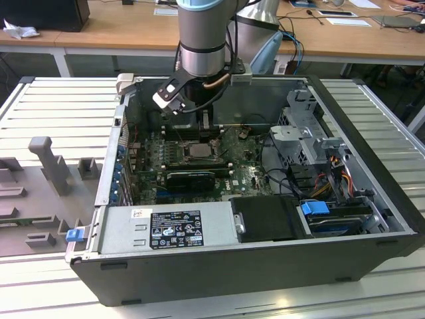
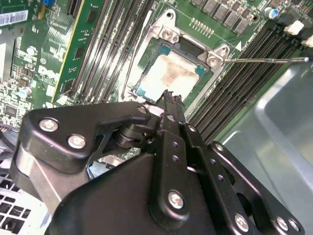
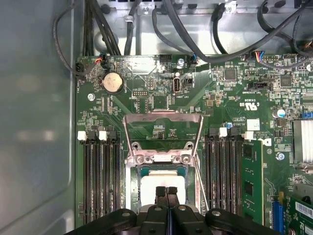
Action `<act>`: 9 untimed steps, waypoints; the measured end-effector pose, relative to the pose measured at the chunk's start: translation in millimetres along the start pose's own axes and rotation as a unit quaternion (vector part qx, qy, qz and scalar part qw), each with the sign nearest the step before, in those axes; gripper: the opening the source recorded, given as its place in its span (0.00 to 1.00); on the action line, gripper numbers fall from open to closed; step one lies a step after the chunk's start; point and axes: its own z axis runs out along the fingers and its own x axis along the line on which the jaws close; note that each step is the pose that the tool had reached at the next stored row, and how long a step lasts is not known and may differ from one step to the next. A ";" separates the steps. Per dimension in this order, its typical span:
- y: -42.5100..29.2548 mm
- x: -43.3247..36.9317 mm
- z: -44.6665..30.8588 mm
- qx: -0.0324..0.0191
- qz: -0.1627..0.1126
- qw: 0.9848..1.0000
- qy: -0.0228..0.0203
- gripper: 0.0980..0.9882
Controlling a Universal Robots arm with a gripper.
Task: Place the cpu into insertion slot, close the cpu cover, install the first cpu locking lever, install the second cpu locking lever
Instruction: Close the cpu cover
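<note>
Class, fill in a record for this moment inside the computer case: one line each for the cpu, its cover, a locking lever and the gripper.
cpu: lying flat in the insertion slot, top uncovered
cpu cover: swung open, away from the slot
locking lever: thin rod, not hooked down, reaching out over the memory slots
gripper: fingertips together, just above the cpu's edge, holding nothing

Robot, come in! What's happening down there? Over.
Gripper shut, tips over cpu. Cpu sits in slot, cover open. Lever unlatched. Nothing in the way.
</note>
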 end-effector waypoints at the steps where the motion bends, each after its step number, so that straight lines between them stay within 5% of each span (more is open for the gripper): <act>1: 0.1 0.2 -1.2 0.000 0.000 1.000 0.000 0.01; 9: 3.7 0.7 -3.9 0.000 0.000 1.000 0.000 0.01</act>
